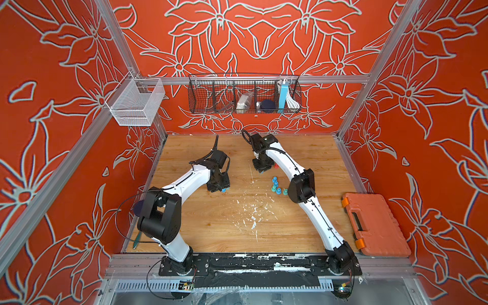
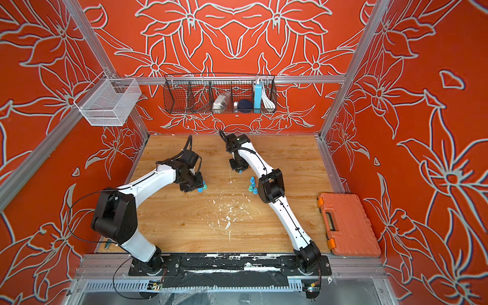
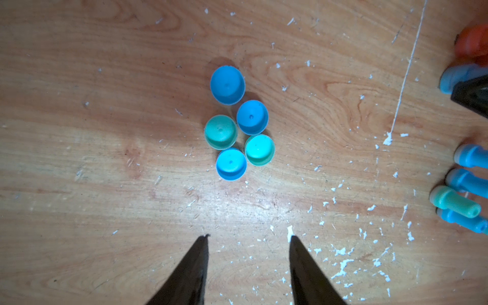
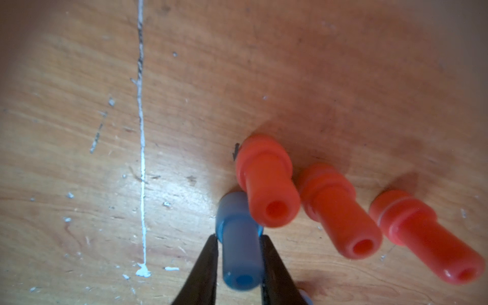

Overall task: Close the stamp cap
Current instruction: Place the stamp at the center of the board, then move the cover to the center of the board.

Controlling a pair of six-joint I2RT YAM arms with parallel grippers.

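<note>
Top views bright, evenly lit. Wrist views show glare on the tabletop [image 3: 232, 208], dim corners; blue stamp [image 4: 239, 253] blurred.

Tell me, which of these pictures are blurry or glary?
Right wrist view: soft throughout, with the blue stamp nearest the lens softest and the corners darkened. Left wrist view: the caps are crisp, with a bright glare patch on the table near them. Both top views: evenly lit and fairly sharp.
</note>
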